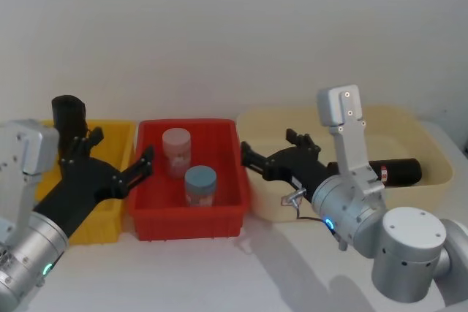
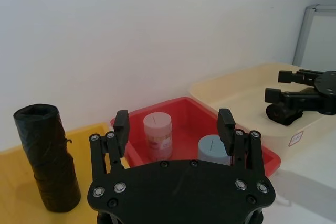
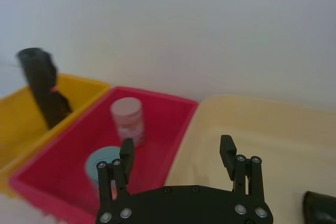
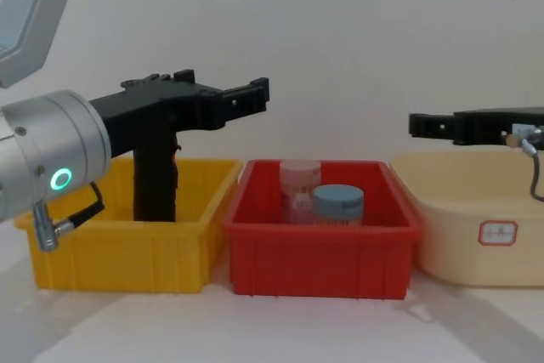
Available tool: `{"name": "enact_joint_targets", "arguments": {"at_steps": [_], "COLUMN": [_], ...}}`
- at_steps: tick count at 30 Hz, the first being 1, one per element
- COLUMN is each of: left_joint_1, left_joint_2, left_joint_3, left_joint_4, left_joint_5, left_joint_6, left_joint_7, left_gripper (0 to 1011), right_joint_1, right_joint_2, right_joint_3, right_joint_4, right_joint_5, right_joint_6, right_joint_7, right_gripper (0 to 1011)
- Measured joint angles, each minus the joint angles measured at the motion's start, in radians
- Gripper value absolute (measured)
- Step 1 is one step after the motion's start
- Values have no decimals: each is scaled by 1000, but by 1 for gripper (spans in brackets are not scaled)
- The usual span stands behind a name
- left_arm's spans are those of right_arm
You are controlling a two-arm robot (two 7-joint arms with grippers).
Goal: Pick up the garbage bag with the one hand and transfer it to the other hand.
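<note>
White bench [image 1: 219, 275] and bare white wall [image 1: 219, 34] are noted; garbage bag [image 1: 68, 118] stands in yellow bin [image 4: 119, 252]; left gripper [image 1: 121, 145] and right gripper [image 1: 269, 144] are held with fingers [image 2: 226, 124] spread, empty.

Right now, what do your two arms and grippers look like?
The left gripper and right gripper are black, flat and forked, with silver screws. The left sits on a bulky silver-grey cylinder with a green glowing ring; the right on a slimmer silver-grey wrist with a blue ring and a thin cable.
</note>
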Motion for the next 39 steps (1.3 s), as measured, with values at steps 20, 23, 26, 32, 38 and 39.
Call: {"name": "enact_joint_targets", "arguments": {"at_steps": [20, 23, 26, 32, 38, 39], "left_joint_1": [20, 21, 22, 23, 24, 24], "left_joint_2": [8, 8, 9, 9, 10, 10], "left_joint_3": [-11, -11, -11, -12, -12, -13], "left_joint_4": [-18, -19, -19, -20, -21, -21], "left_joint_5": [-2, -2, -2, -2, -2, -2], "left_joint_6": [9, 9, 10, 10, 11, 11], "left_joint_7": [11, 11, 11, 12, 13, 13], "left_gripper": [1000, 1000, 1000, 1000, 1000, 1000], "right_joint_1": [-26, -23, -17, -6, 13, 15], "right_joint_2": [34, 33, 31, 26, 16, 15], "right_joint_3": [-110, -120, -127, -137, -146, -147], "right_joint_4": [-87, -83, -73, -49, -9, -5], "right_joint_5": [16, 14, 13, 9, 2, 0], "right_joint_6": [92, 95, 96, 95, 87, 86], "right_joint_7": [87, 88, 87, 81, 73, 73], "right_gripper": [1000, 1000, 1000, 1000, 999, 999]}}
